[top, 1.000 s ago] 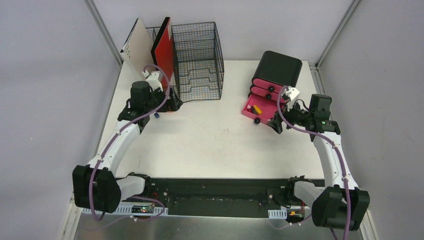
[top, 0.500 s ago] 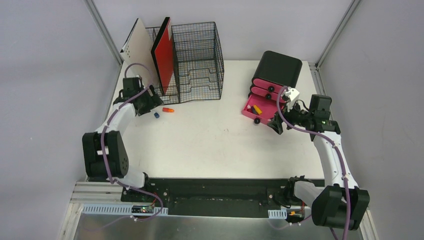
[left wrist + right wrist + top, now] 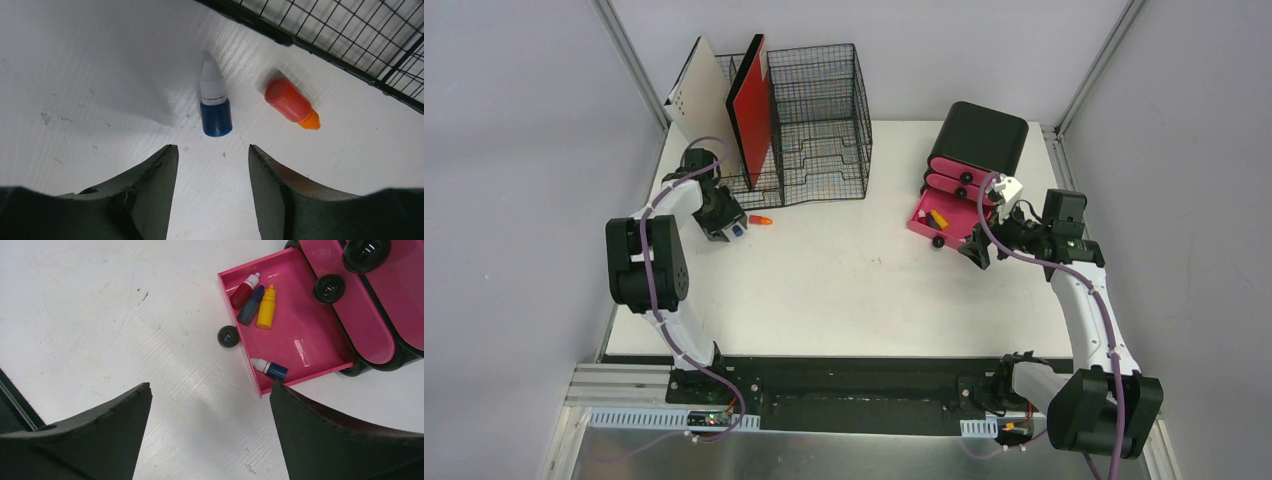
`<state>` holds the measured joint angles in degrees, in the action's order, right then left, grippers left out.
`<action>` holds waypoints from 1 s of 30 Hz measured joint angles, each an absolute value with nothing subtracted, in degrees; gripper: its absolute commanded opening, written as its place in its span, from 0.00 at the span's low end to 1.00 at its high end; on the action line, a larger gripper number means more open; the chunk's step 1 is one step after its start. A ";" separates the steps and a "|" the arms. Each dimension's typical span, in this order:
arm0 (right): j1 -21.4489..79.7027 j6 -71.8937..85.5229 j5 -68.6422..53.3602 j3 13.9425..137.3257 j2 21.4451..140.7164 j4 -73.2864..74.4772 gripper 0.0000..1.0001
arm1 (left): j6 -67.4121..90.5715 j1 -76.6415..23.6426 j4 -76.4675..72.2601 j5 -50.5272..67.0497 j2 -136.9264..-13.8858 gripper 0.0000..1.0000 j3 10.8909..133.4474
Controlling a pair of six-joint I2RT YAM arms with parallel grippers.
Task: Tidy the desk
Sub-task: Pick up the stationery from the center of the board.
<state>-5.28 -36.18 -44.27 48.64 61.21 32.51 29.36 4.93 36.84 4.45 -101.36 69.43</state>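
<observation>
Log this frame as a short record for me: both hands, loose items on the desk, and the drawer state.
left hand: open, blue bottle lying just ahead of it, not gripped
right hand: open, empty, near the pink drawer
loose on desk: blue bottle and red bottle, lying beside the wire organizer
pink drawer: pulled out, four small bottles inside

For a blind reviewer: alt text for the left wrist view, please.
Left gripper, jaws apart and empty, hovers over the white desk just short of a blue bottle; a red, orange-capped bottle lies beside it, near a wire-mesh organizer.
</observation>
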 measured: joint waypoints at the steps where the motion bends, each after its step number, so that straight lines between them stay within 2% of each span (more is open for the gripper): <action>1: -5.28 -36.18 -44.27 48.64 61.25 32.53 0.91 | 29.50 4.93 37.30 4.40 -101.75 0.54 69.58; 7: -5.28 -36.18 -44.60 48.64 61.30 32.60 0.91 | 29.93 4.93 39.13 3.90 -103.48 0.52 70.81; 13: -5.34 -36.18 -45.36 48.64 61.56 32.73 0.91 | 30.04 4.93 39.27 3.90 -105.49 0.41 72.20; 26: -5.39 -36.25 -45.93 48.64 61.58 32.86 0.91 | 29.74 4.95 40.10 3.70 -108.01 0.42 73.06; 30: -5.39 -36.36 -45.95 48.64 61.58 32.86 0.91 | 29.34 4.97 40.64 3.49 -108.44 0.38 73.52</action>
